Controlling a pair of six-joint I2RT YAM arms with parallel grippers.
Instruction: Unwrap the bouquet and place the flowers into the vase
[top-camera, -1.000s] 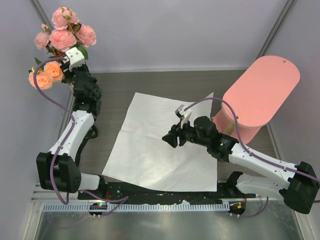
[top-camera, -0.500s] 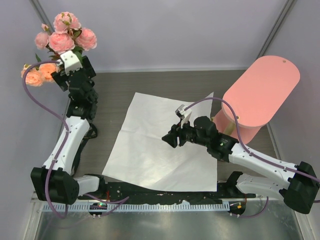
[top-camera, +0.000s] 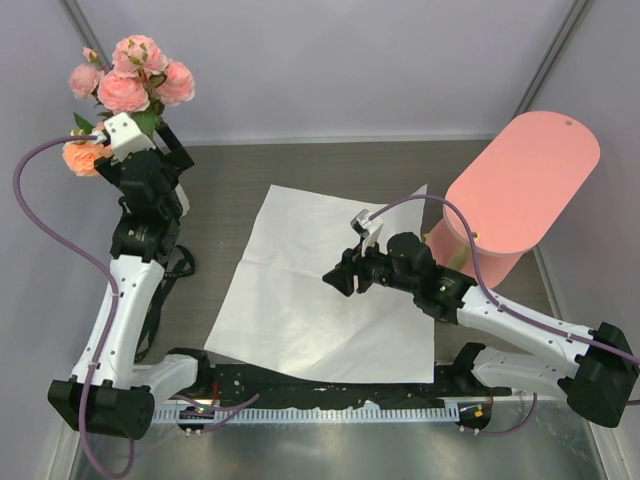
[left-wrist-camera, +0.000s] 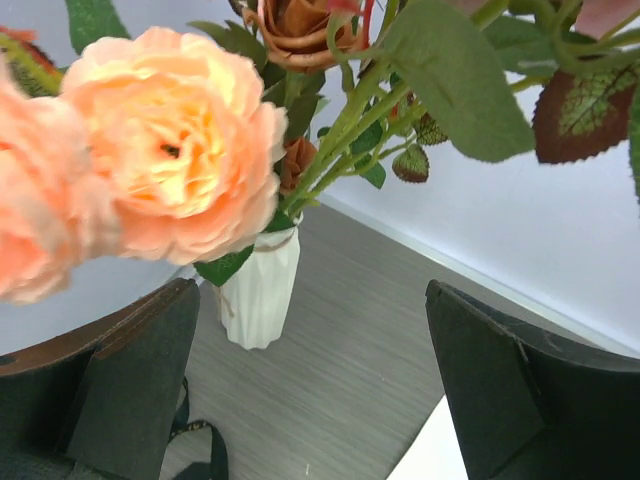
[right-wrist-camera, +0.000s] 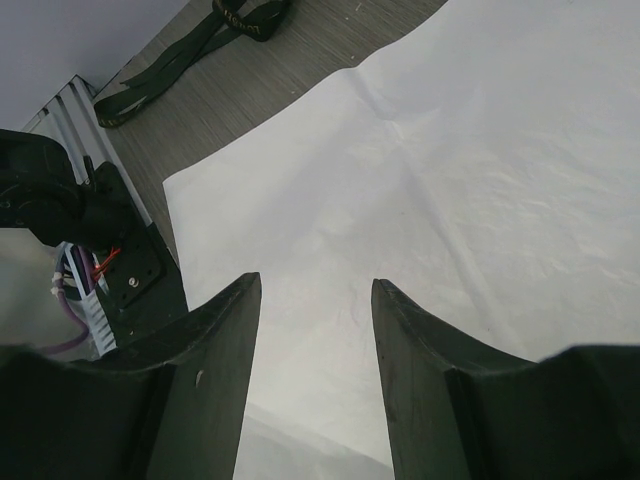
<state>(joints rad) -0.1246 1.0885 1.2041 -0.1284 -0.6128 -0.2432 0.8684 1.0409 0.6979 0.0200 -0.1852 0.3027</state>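
Nearest, the right gripper (top-camera: 332, 280) hovers part-open and empty over the white paper (top-camera: 300, 310) spread flat at frame centre. Beyond, at upper left, the left gripper (left-wrist-camera: 310, 290) stands fully open, gripping nothing, just beside the flowers (top-camera: 140, 75), whose stems sit in the vase (left-wrist-camera: 258, 300). The risk is that a finger snags a leaf on withdrawal and topples the narrow vase.

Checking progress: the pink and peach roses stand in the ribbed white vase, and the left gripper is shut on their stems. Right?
No: the left wrist view shows the left gripper open, holding nothing. The roses are in the ribbed white vase.
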